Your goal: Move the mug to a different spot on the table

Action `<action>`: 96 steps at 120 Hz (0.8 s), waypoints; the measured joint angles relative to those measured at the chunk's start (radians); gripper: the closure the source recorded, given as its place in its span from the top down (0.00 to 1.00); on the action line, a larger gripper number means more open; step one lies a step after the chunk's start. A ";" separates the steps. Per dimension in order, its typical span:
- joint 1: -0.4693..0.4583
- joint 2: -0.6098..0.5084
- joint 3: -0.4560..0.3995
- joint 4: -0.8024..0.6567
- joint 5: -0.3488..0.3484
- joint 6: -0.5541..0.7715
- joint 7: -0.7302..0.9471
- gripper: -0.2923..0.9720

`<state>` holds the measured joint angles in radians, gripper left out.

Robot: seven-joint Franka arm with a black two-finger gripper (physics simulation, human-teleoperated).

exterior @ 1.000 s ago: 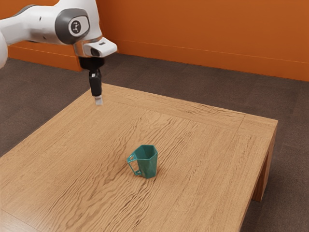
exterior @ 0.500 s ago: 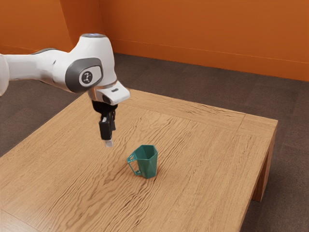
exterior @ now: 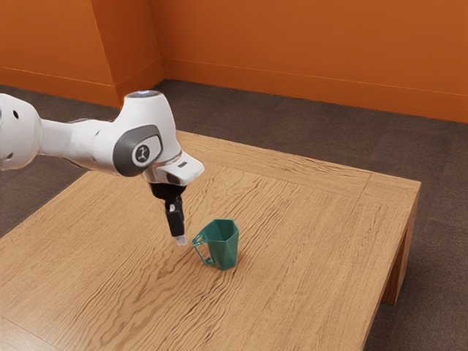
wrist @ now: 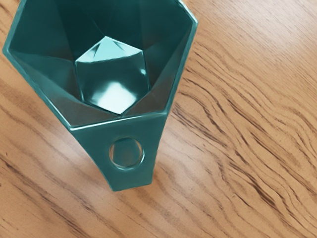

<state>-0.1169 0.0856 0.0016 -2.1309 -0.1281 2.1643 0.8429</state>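
A teal faceted mug [exterior: 221, 243] stands upright near the middle of the wooden table [exterior: 314, 212], its flat handle [exterior: 202, 250] pointing toward the exterior view's left. My gripper [exterior: 180, 238] hangs pointing down just left of the handle, its tips close above the tabletop and apart from the mug. I see it edge-on. In the wrist view I look down into the empty mug [wrist: 106, 74], and its handle [wrist: 127, 154] with a round hole lies right under my hand.
The table's far edge and its right edge [exterior: 398, 241] drop to a dark carpeted floor. Orange walls [exterior: 307, 44] stand behind. Bare wood surrounds the mug on all sides.
My arm has swung down from the table's far left corner toward the middle, lowering the gripper to just beside the mug's handle. The mug has stayed where it was.
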 joint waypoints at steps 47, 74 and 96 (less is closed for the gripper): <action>-0.013 0.094 0.000 -0.002 -0.119 0.107 -0.025 0.77; -0.012 0.119 0.001 0.002 -0.088 0.142 -0.033 0.77; -0.015 0.141 0.000 0.004 -0.095 0.180 -0.040 0.77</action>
<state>-0.1321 0.2269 0.0016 -2.1272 -0.2233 2.3441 0.8034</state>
